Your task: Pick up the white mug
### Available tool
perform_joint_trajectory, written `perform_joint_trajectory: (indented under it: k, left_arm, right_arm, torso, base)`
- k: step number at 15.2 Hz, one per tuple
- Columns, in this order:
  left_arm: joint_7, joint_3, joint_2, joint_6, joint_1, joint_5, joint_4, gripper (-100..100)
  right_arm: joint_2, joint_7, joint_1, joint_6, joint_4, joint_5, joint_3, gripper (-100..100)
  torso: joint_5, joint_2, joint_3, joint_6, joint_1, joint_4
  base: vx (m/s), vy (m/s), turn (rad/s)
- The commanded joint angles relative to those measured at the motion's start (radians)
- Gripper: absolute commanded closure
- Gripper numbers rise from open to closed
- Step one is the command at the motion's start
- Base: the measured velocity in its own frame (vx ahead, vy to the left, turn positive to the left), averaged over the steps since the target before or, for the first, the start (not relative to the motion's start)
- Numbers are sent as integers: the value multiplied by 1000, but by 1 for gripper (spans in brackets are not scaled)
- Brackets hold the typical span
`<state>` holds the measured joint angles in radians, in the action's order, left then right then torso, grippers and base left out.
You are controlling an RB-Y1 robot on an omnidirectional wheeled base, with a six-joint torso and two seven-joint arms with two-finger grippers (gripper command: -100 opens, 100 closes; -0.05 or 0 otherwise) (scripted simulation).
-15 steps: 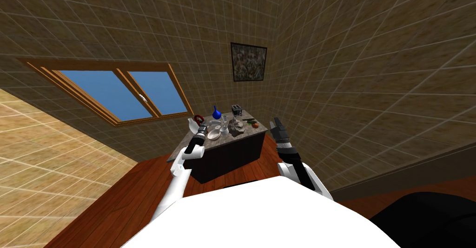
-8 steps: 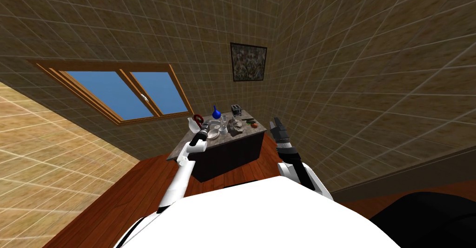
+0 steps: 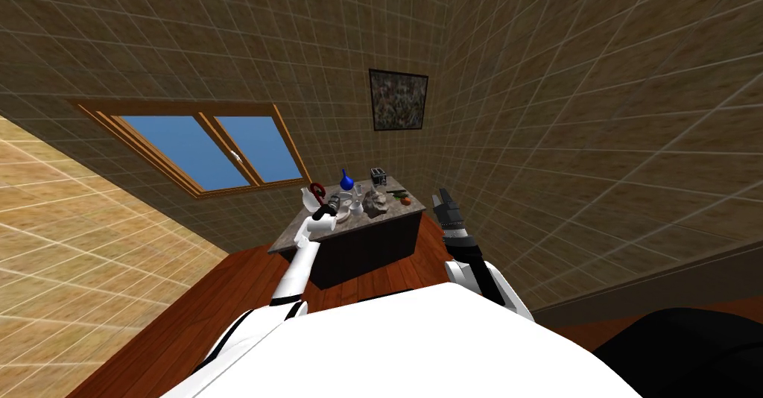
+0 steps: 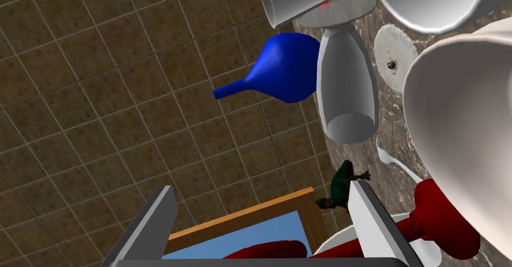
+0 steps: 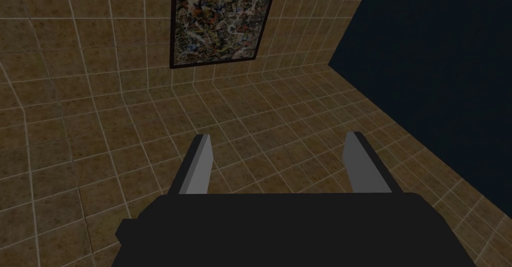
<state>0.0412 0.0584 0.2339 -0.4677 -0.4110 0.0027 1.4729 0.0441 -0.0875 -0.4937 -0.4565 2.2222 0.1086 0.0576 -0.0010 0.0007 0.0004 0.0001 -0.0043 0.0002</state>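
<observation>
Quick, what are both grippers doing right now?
Left gripper: open, holding nothing.
Right gripper: open, holding nothing.

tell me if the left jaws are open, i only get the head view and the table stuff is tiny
Observer: Open, with nothing between the fingers.
Operator: what's nearest them
Observer: A red object, just beside one finger and outside the gap.
Operator: and the right jaws
Observer: Open too, fingers wide apart and nothing held.
</observation>
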Motion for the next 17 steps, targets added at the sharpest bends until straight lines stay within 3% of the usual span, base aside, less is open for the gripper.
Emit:
perform_joint_trajectory:
  k: [1,3,5,6,8,9,11,13,14,15,17]
  left_arm:
    - [1,0,-2,-43,-37,2,-40,-100]
    - [4,0,-3,-94,-87,11,-83,-100]
    - [4,0,-3,-105,-100,11,-104,-100]
    - [7,0,-6,-146,-143,20,-144,-100]
    - [7,0,-6,-166,-162,20,-168,-100]
    - [9,1,-9,-202,-201,29,-202,-100]
    - [9,1,-9,-228,-224,29,-232,-100]
    - [11,1,-13,-276,-283,38,-289,-100]
    - [11,1,-13,-289,-284,38,-295,-100]
    - [12,2,-18,-318,-321,47,-326,-100]
    - [12,2,-18,-349,-342,47,-359,-100]
  right_arm:
    - [0,0,0,0,0,0,0,0]
    - [0,0,0,0,0,0,0,0]
    - [0,0,0,0,0,0,0,0]
    - [0,0,0,0,0,0,0,0]
    - [0,0,0,0,0,0,0,0]
    - [0,0,0,0,0,0,0,0]
    - [0,0,0,0,0,0,0,0]
    - [0,0,0,0,0,0,0,0]
    - [0,0,0,0,0,0,0,0]
    - [0,0,0,0,0,0,0,0]
    - [0,0,0,0,0,0,0,0]
  torso:
    - [0,0,0,0,0,0]
    - [0,0,0,0,0,0]
    - [0,0,0,0,0,0]
    - [0,0,0,0,2,0]
    - [0,0,0,0,1,0]
    - [0,0,0,0,1,0]
    - [0,-1,0,0,1,0]
    - [0,0,0,0,1,0]
    - [0,0,0,0,1,0]
    - [0,-1,0,0,1,0]
    - [0,-1,-1,0,1,0]
  base:
    - [-17,-38,14]
    - [-18,-52,37]
    - [-12,-31,13]
    - [-15,-32,31]
    - [-14,-37,37]
    - [-12,-37,50]
    - [-12,-35,33]
    - [-17,-38,47]
    - [-6,-34,18]
    - [-3,-37,44]
    - [0,-32,33]
